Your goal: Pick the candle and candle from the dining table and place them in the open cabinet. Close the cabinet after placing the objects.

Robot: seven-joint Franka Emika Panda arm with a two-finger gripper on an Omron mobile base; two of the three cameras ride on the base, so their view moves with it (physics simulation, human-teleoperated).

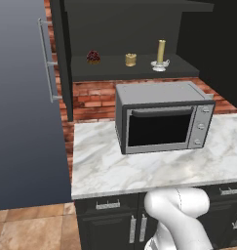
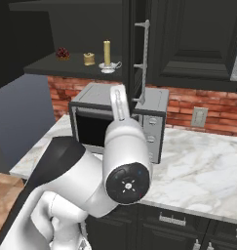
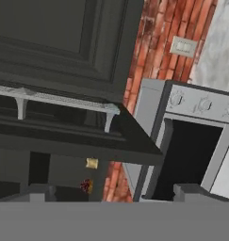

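Observation:
Both candles stand on the dark shelf of the open black cabinet (image 1: 134,73). The short golden candle (image 1: 130,59) (image 2: 89,58) (image 3: 92,163) is in the middle. To its right the tall pale candle (image 1: 161,51) (image 2: 107,51) stands upright on its silvery base. In the hand view my gripper (image 3: 113,194) is open with nothing between its fingertips (image 3: 38,192). It faces the right cabinet door (image 3: 64,52) and its silver bar handle (image 3: 59,100) (image 2: 144,58), a short way off. The dining table is out of view.
A dark-red cupcake (image 1: 93,57) (image 3: 86,185) sits left of the candles on the shelf. Below stands a grey microwave (image 1: 164,117) (image 2: 154,122) on a marble counter (image 1: 105,168). The left cabinet door (image 1: 22,107) swings wide open. A brick wall (image 2: 207,110) is behind.

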